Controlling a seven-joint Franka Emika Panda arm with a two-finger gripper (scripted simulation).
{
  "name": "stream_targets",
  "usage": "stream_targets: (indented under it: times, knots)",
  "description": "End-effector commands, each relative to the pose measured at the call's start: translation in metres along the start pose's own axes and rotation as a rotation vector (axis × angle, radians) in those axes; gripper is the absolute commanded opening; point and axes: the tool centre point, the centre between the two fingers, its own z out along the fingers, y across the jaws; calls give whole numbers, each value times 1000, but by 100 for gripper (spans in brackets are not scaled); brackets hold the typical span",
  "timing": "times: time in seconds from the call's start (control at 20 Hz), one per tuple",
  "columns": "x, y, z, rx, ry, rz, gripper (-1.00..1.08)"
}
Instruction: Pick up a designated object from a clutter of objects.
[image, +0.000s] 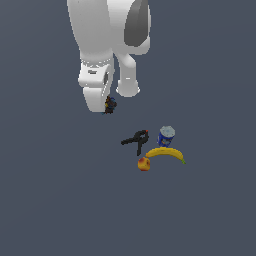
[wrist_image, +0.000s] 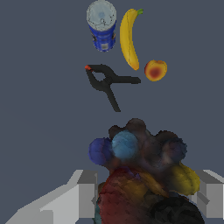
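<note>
The designated object (image: 110, 105), a dark lumpy thing with red, blue and yellow patches, sits between my gripper's (image: 107, 107) fingers under the white arm. In the wrist view it (wrist_image: 140, 175) fills the space between the two grey fingers (wrist_image: 87, 197), and my gripper (wrist_image: 146, 197) is shut on it. The rest of the clutter of objects lies apart from it, toward the exterior view's lower right: a black clamp (image: 136, 140) with an orange tip, a blue-and-white can (image: 166, 136), a yellow banana (image: 167, 153) and an orange-red fruit (image: 144, 164).
Through the wrist camera the clamp (wrist_image: 107, 81), can (wrist_image: 101, 26), banana (wrist_image: 128, 39) and fruit (wrist_image: 155, 70) appear small and well beyond the held object. The plain grey floor (image: 50, 190) spreads around them. The arm's white links (image: 107, 30) hang over the far side.
</note>
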Motion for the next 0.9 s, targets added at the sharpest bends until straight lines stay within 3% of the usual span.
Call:
stream_targets:
  times: [0.0, 0.45, 0.85]
  knots:
    - [-16, -12, -19, -1, 1, -1, -100]
    - [-61, -40, -68, 1, -1, 0, -100]
    - [-75, -47, -83, 2, -3, 0, -100]
